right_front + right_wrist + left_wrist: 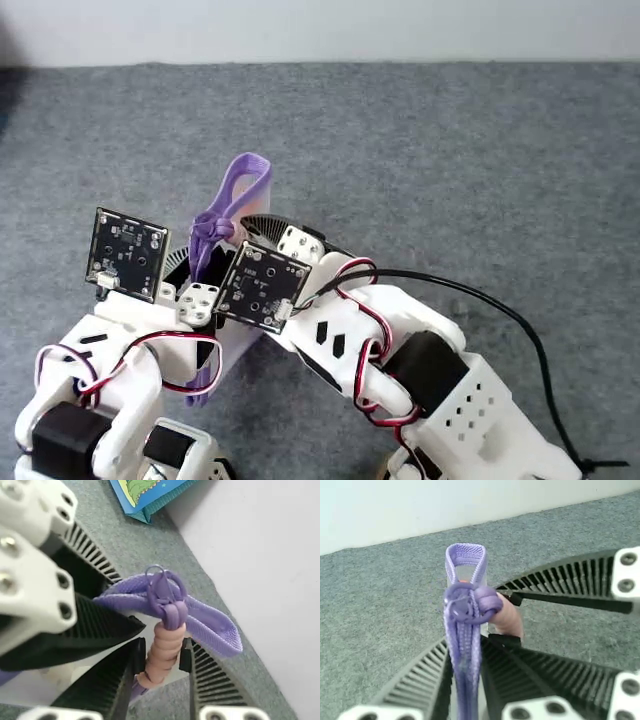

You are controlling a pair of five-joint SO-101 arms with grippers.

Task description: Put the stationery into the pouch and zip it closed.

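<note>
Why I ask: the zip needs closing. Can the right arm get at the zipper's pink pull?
Probably yes: the pink pull lies between the fingers of the right gripper, with nothing blocking it.

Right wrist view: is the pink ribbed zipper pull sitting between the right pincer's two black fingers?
Yes, the pink ribbed zipper pull sits between the right pincer's two black fingers, one on each side.

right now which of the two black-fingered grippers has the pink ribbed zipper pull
The right gripper: it has the pink ribbed zipper pull between its fingers, not yet gripped. The left gripper instead clamps the clear plastic pouch at its zipper edge.
</note>
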